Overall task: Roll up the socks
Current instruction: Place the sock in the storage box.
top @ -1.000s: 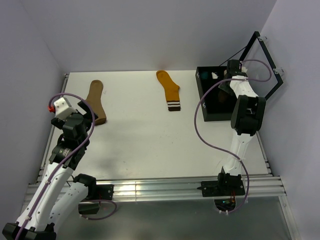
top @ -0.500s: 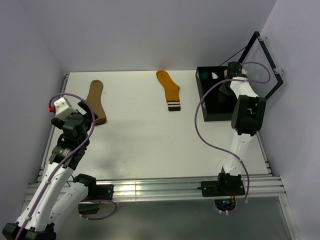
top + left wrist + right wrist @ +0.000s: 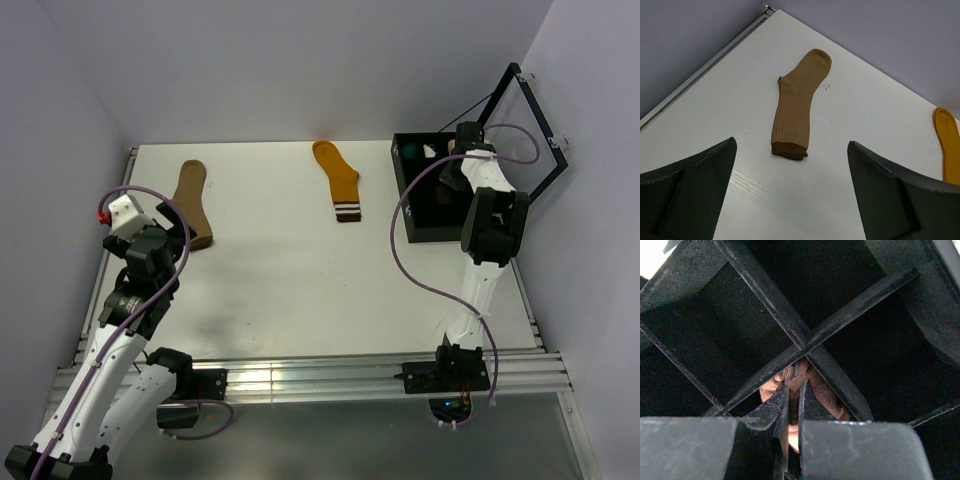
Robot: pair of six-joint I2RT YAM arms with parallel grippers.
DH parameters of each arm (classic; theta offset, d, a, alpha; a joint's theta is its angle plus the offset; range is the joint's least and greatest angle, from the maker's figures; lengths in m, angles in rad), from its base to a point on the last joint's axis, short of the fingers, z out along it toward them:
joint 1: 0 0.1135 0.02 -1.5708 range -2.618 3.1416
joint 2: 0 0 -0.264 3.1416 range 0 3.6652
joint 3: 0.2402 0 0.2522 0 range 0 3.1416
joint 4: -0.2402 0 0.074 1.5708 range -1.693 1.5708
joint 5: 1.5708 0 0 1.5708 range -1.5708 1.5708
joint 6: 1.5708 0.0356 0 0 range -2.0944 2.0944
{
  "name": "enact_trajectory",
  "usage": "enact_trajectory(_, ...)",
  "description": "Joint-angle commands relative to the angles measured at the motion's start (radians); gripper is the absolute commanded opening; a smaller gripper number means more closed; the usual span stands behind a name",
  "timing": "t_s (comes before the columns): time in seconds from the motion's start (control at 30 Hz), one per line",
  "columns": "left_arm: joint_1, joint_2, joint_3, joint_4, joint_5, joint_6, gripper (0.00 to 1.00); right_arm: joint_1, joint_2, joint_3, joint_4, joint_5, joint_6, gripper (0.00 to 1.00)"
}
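A tan sock (image 3: 193, 200) lies flat at the table's far left, with a dark brown end nearest me; it also shows in the left wrist view (image 3: 796, 105). My left gripper (image 3: 181, 226) is open and empty, just short of that dark end, jaws wide apart (image 3: 791, 167). A mustard-orange sock (image 3: 338, 181) with a striped cuff lies at the far middle, and its edge shows in the left wrist view (image 3: 949, 145). My right gripper (image 3: 453, 172) reaches down into a black divided box (image 3: 412, 235). It is shut and empty over a brown ribbed sock (image 3: 817, 385) inside a compartment (image 3: 793, 390).
The box's black cross dividers (image 3: 790, 335) run close around my right fingers. Small teal (image 3: 405, 152) and white (image 3: 428, 150) bundles sit in the box's far compartments. A black frame (image 3: 535, 120) leans on the right wall behind the box.
My right arm has shifted slightly down into the box. The left arm and the socks on the table have not moved.
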Motion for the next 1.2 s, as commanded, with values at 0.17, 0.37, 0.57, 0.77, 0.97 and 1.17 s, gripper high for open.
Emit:
enact_trajectory(0.17,0.002,0.0,-0.003,0.031,0.016,0.022,0.99,-0.026,0.104,0.104,-0.187,-0.034,-0.016,0.21)
enact_trajectory(0.37,0.002,-0.002,-0.003,0.031,0.016,0.023,0.98,-0.025,-0.003,-0.036,-0.053,-0.098,-0.03,0.41)
enact_trajectory(0.57,0.002,0.0,-0.002,0.031,0.016,0.023,0.98,-0.025,-0.173,-0.115,0.068,-0.115,-0.036,0.47)
enact_trajectory(0.77,0.002,-0.006,-0.003,0.028,0.014,0.022,0.98,-0.022,-0.253,-0.151,0.108,-0.1,-0.031,0.46)
enact_trajectory(0.97,0.002,-0.012,-0.003,0.027,0.016,0.022,0.98,-0.02,-0.244,-0.188,0.149,-0.074,-0.022,0.35)
enact_trajectory(1.17,0.002,-0.015,-0.005,0.025,0.014,0.022,0.98,-0.023,-0.176,-0.173,0.169,-0.054,-0.024,0.24)
